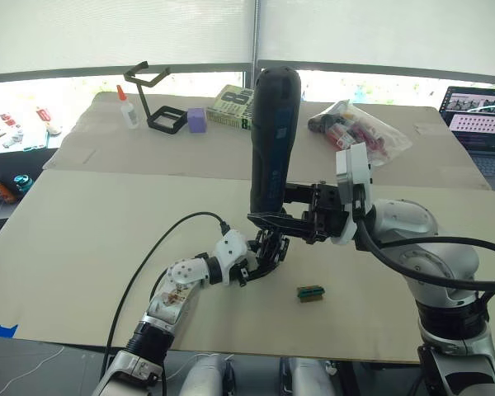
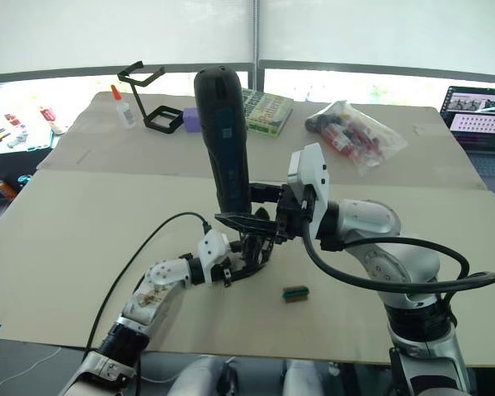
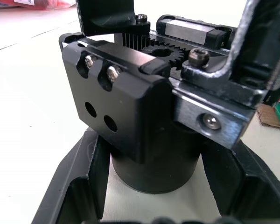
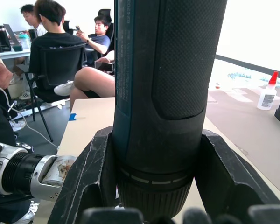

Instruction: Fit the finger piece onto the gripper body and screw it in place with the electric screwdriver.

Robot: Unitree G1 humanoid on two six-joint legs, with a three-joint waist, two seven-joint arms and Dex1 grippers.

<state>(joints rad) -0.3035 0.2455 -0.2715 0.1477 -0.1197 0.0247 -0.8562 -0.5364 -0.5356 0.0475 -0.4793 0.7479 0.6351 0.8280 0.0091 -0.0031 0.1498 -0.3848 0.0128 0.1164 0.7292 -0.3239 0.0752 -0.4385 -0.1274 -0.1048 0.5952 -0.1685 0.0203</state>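
The left claw (image 1: pixel 260 262), clamped on the gripper body (image 3: pixel 130 112) at the desk's near middle, should brace it while the right claw (image 1: pixel 293 219), clamped on the upright electric screwdriver (image 1: pixel 274 140), bears straight down.

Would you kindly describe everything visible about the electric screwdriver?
The electric screwdriver is a long, thick black cylinder with a rounded top and a textured, rubbery-looking grip. It stands nearly upright, tip down, clamped near its ribbed lower collar between the right gripper fingers, above the gripper body held by the left gripper. Its bit is hidden.
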